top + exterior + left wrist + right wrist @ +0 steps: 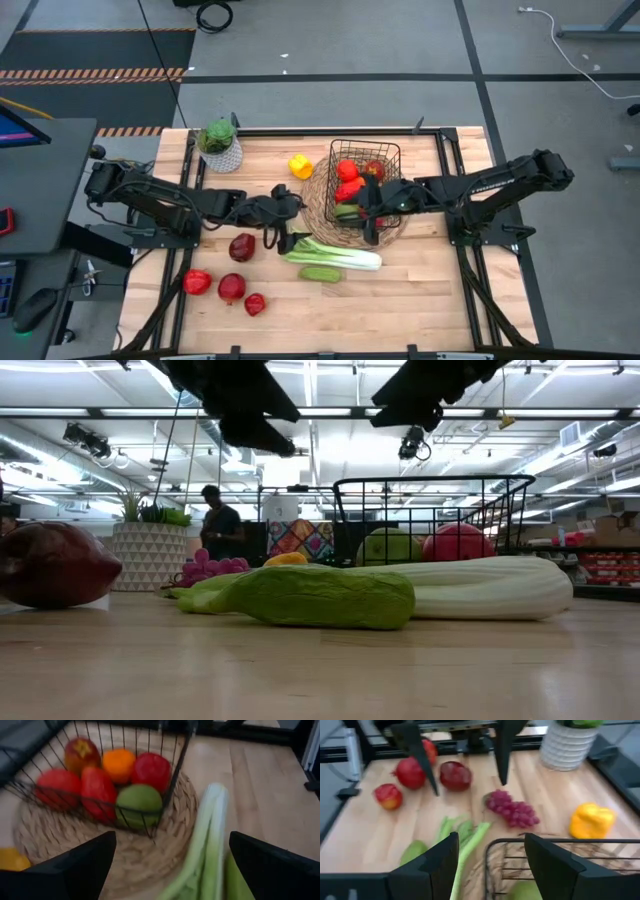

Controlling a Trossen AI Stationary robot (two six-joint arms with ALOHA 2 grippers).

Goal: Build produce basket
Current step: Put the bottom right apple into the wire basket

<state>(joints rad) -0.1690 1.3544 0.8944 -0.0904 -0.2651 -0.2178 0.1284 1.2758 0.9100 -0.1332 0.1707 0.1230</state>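
High view: the left gripper point(283, 226) is seen with fingers spread, empty, hovering over the table just beside the leafy end of the leek point(335, 254); the grapes point(283, 237) are almost under it. The right gripper point(371, 212) is held above the near side of the basket point(364, 180), fingers spread, nothing pinched. The step in hand is judged to be a pick of the leek or grapes by the left gripper. It would be done best by lowering straight down with the fingers set across the stalk, not along it. The right arm should be kept clear of the drop path.

Low view: both arms are seen only as dark shapes overhead. The leek lies flat on the table, pale and long. A cucumber point(310, 597) rests in front of it, touching or nearly so; which cannot be told.

Left wrist view: spread fingers point(75, 867) are shown, with the leek between them and ahead. Beyond it the black wire basket sits on a round woven mat point(60, 837), loaded with red apples, an orange point(119, 764), a red pepper point(99, 787) and a green fruit point(139, 802).

Right wrist view: the right fingers point(435, 862) are parted over the basket rim. Farther off lie the grapes, a yellow pepper point(591, 820) and red apples point(410, 772).
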